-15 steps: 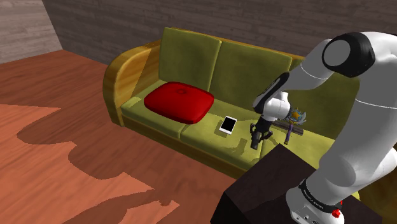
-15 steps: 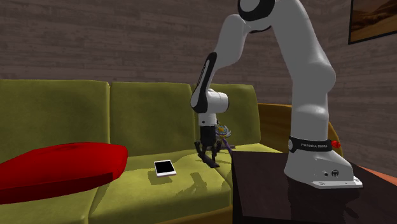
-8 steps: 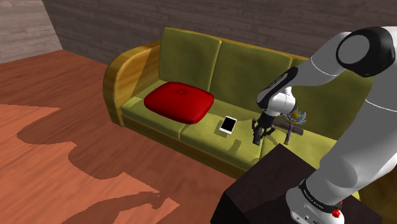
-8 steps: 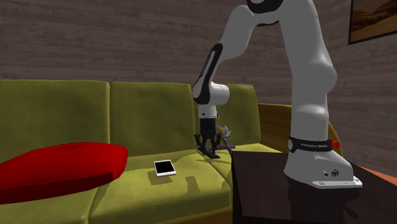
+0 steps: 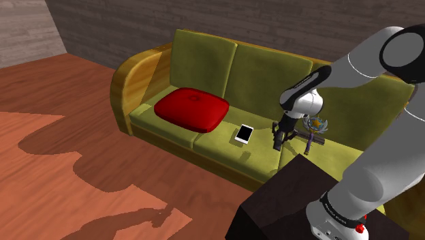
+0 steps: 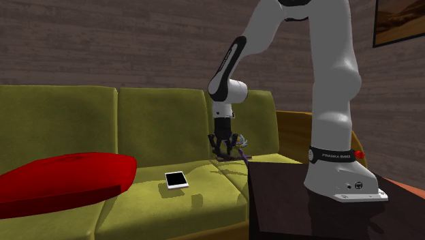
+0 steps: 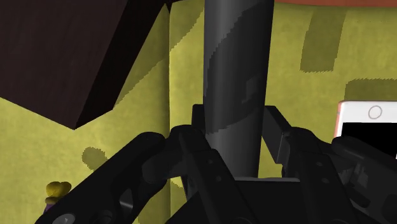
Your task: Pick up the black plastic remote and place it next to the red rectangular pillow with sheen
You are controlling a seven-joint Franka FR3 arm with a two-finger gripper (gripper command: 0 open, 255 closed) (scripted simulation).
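Shoulder view, read from the left of the frame: an olive sofa [image 5: 204,54] with wooden arms carries, on its left seat cushion, the red pillow [image 5: 191,109], glossy and lying flat. Just right of the pillow is a narrow strip of bare seat, then a white-edged phone [image 5: 244,133] lying face up at mid-frame. Right of the phone hangs the tool [image 5: 276,143], raised a little above the seat and pointing downward. In the wrist view its two fingers are pinching the remote [image 7: 232,76], a dark bar whose long axis runs straight out along the fingers, so the task's thing is carried in the grip, off the cushion. Further right, on the seat, rests a small purple-and-yellow object [image 5: 315,129], and at the lower right is the dark stand [image 5: 286,198]. The deciding relation is that the pillow lies well apart from the tool, toward the frame's left, with the phone between them. The carry probably has to pass over the phone. The strip between phone and pillow looks the nearest free spot, though a tight one for the remote's length.
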